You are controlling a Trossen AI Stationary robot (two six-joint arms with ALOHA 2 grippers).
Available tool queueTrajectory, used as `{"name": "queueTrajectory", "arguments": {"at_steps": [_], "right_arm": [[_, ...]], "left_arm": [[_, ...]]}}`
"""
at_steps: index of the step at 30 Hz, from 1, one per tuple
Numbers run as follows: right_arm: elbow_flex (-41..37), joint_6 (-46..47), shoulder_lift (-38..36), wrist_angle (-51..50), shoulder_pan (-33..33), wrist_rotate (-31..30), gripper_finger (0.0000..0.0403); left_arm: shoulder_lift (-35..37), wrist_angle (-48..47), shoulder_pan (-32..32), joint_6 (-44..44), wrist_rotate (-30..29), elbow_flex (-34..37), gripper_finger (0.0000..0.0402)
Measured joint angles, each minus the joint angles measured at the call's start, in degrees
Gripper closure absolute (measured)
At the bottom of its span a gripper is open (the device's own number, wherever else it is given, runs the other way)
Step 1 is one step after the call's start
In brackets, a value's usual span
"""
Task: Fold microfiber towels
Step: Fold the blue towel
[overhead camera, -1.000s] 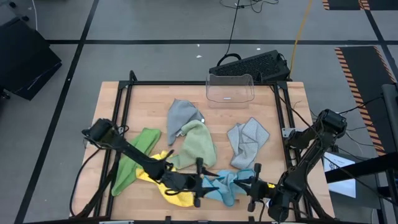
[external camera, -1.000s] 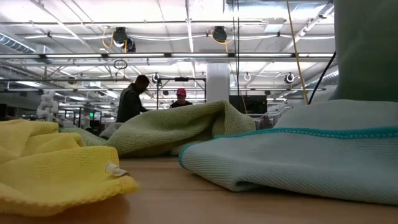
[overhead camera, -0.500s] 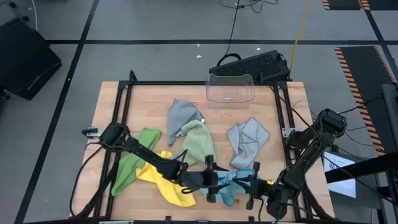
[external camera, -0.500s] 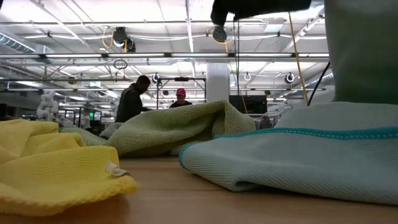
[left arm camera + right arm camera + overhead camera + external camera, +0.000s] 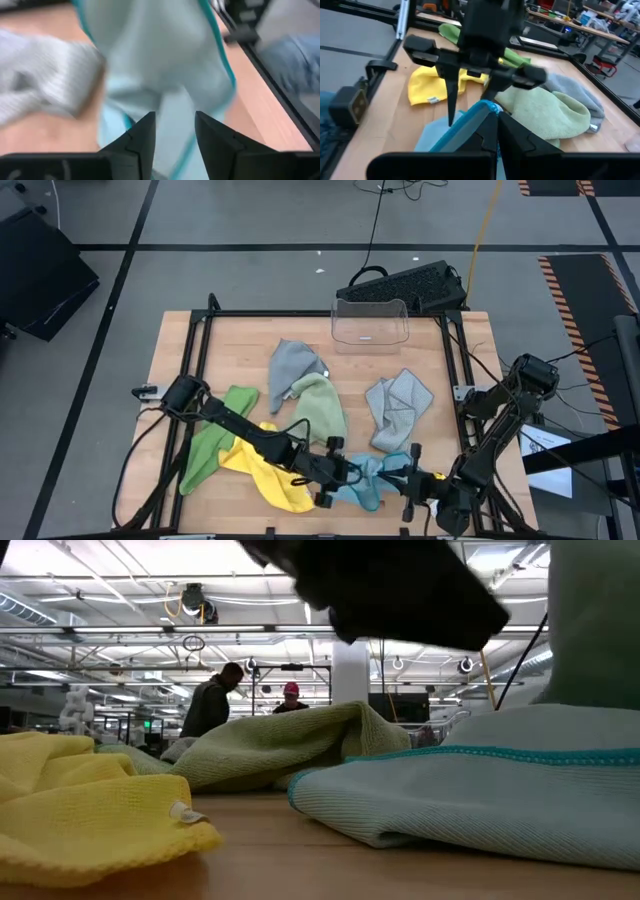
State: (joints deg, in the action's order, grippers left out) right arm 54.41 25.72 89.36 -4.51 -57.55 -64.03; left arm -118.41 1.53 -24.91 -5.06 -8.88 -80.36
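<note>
Near edge: right gripper (image 5: 495, 117) jaws clamped on blue towel (image 5: 372, 478). Left gripper (image 5: 338, 473) jaws apart, straddling the towel. Left gripper has lowered toward it. Other towels and bin beyond.

Bright, even ceiling-strip light; soft shadows; left wrist view motion-blurred, low view's foreground out of focus.

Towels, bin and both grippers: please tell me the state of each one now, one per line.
light blue towel: crumpled, one edge pinched by the right gripper
yellow towel: crumpled, lying free
bright green towel: bunched lengthwise, unfolded
sage green towel: heaped, unfolded
two grey towels: rumpled, unfolded
clear bin: upright, empty
left gripper: open, over the light blue towel
right gripper: shut on the light blue towel
</note>
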Motion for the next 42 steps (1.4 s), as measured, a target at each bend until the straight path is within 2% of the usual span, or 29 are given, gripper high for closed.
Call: {"name": "queueTrajectory", "arguments": {"at_steps": [8, 15, 21, 27, 30, 35, 39, 42], "right_arm": [[0.02, 0.12, -0.77, -0.03, -1.90, 1.30, 0.0402], [0.02, 0.13, -0.76, -0.01, -2.20, 1.31, 0.0402], [0.02, 0.14, -0.76, -0.02, -2.20, 1.84, 0.0402], [0.04, 0.15, -0.76, -0.07, -2.20, 4.35, 0.0402], [0.04, 0.15, -0.76, -0.05, -2.20, 4.35, 0.0402], [0.04, -0.35, -0.76, -0.07, -2.20, 4.35, 0.0402], [0.04, -0.86, -0.76, -0.07, -2.20, 4.40, 0.0402], [0.06, -0.92, -0.76, -0.07, -2.20, 5.43, 0.0402]], "left_arm": [[0.00, -9.98, -1.09, 0.06, 1.26, 0.00, 0.0260], [0.00, -16.07, -1.10, -1.09, -3.95, 0.80, 0.0239], [0.02, -15.23, -0.64, -1.11, -4.49, 2.76, 0.0225], [0.03, -13.75, 0.86, -1.13, -4.48, 5.33, 0.0229], [0.02, -11.52, 1.43, -0.53, -2.37, 6.79, 0.0250], [0.07, -10.40, 1.75, 2.59, 2.17, 7.61, 0.0314], [0.27, -10.60, 1.20, 4.69, 2.90, 7.61, 0.0378], [1.25, -11.29, 0.39, 4.94, 2.99, 7.69, 0.0393]]}}
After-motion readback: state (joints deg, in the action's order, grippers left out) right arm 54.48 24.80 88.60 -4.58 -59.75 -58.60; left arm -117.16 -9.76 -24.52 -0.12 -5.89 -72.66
